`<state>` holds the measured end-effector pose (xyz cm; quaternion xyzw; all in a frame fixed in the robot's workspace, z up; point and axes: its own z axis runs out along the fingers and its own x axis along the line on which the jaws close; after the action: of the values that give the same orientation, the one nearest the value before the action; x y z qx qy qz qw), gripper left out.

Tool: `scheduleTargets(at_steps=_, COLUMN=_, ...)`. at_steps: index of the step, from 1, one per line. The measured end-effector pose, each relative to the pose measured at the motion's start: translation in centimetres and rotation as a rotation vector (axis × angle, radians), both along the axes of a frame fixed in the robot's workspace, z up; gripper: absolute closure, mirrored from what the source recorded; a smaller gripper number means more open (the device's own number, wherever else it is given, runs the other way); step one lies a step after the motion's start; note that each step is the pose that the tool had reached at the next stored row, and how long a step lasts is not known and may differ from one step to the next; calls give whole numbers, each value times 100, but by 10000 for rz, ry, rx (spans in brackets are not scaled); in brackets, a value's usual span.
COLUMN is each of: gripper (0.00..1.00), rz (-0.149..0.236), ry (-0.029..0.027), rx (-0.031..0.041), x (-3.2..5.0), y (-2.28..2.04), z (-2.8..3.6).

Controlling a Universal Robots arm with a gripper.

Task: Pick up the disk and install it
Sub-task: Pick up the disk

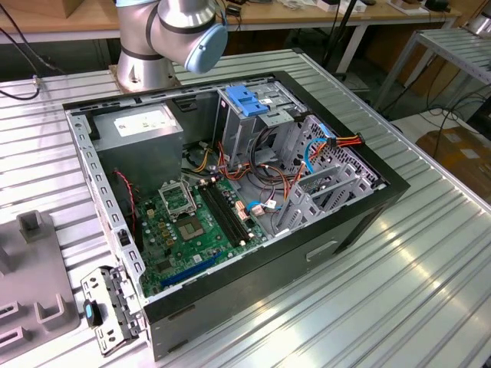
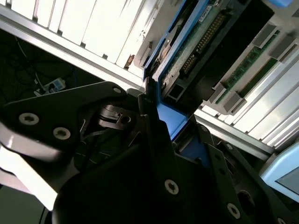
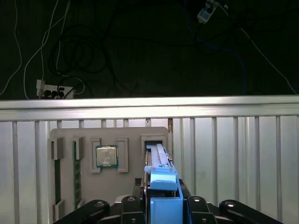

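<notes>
The disk (image 3: 158, 156) stands on edge in a slot of the grey fixture tray (image 3: 133, 134). A blue plastic rail (image 3: 164, 186) runs along its near side. My gripper (image 3: 164, 205) sits right at that rail, with a black finger on each side of it. In the second wrist view, the gripper (image 2: 175, 128) is shut on the disk (image 2: 196, 39); the green circuit board side and the blue rail (image 2: 170, 116) show between the fingers (image 2: 152, 123). I cannot tell whether the disk has lifted from its slot.
The open computer case (image 1: 314, 249) lies on the slatted metal table with the drive cage and its blue latch (image 1: 247, 103), a grey power-supply box (image 1: 142, 130) and the motherboard (image 1: 192, 222). The tray (image 1: 31, 284) also carries a processor chip (image 3: 106, 156) and memory sticks (image 3: 76, 172).
</notes>
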<state>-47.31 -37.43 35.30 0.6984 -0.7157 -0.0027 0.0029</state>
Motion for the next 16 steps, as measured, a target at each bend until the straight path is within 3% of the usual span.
scheduleTargets(at_steps=5, gripper=63, rz=0, ry=1, rx=0, x=0, y=0, z=5)
scheduleTargets(at_steps=16, gripper=63, rz=0, ry=2, rx=2, x=0, y=0, z=102)
